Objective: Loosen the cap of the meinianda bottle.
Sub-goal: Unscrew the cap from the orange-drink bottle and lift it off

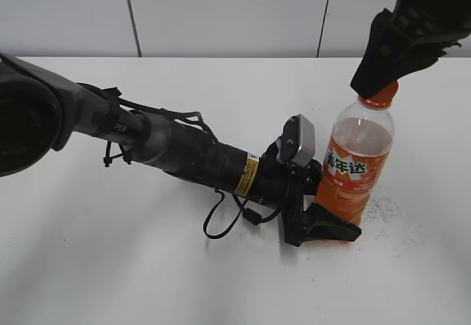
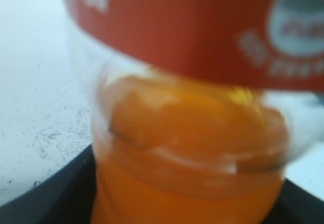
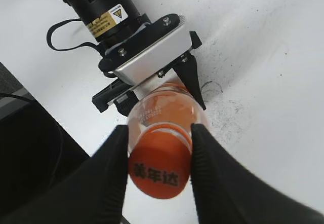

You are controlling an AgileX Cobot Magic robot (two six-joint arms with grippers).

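Note:
The meinianda bottle (image 1: 358, 163) stands upright on the white table, with orange drink and an orange label. My left gripper (image 1: 327, 226) is shut on its lower body near the base. The left wrist view shows the bottle (image 2: 192, 148) very close and blurred between the dark fingers (image 2: 182, 198). The orange cap (image 1: 383, 94) is on the bottle. My right gripper (image 1: 384, 75) comes down from above. In the right wrist view its two black fingers (image 3: 160, 130) press on both sides of the cap (image 3: 159, 168). The left gripper (image 3: 167, 89) shows below it.
The white table (image 1: 221, 281) has grey scuff marks (image 1: 386, 211) beside the bottle. The left arm (image 1: 184, 156) lies low across the table from the left, with a loose black cable loop (image 1: 221, 218). A grey wall stands behind.

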